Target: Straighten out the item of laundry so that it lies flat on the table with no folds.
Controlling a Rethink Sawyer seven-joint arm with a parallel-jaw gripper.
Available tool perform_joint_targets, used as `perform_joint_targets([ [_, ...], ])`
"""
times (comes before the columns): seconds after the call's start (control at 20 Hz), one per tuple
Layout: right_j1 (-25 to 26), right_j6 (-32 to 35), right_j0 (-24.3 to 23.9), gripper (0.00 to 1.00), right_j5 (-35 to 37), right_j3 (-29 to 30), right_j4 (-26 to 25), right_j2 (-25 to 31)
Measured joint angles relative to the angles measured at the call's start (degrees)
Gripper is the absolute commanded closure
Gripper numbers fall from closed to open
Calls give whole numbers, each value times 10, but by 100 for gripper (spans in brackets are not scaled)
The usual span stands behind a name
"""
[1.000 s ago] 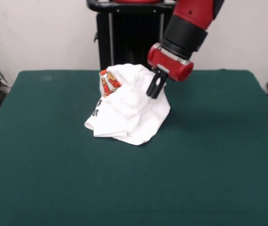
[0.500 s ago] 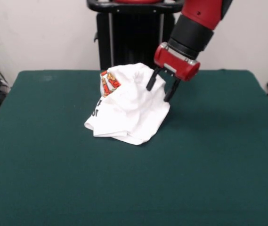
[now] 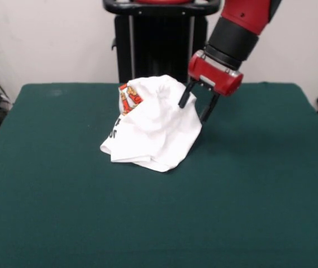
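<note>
A red and black robot arm [image 3: 238, 30] comes down from the top, ending in a red wrist block with a black two-fingered pincer [image 3: 195, 111] whose fingers [image 3: 184, 97] stand spread apart, holding nothing. Directly beside and below the pincer, on its picture-left side, a small white T-shirt with a colourful red and orange print and black lettering [image 3: 153, 124] sits bunched in a rumpled mound on the dark green felt-covered table [image 3: 231, 212]. One finger is at the mound's upper edge; whether it touches the cloth cannot be told. A black pedestal [image 3: 159, 42] stands behind the pincer.
</note>
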Motion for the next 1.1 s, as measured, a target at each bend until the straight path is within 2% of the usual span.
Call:
perform_joint_targets([
  [0.45,1,0,0,0,0,-1,0,0],
  [0.5,2,0,0,100,0,-1,0,-1],
  [1.1,3,0,2,100,2,-3,0,-6],
])
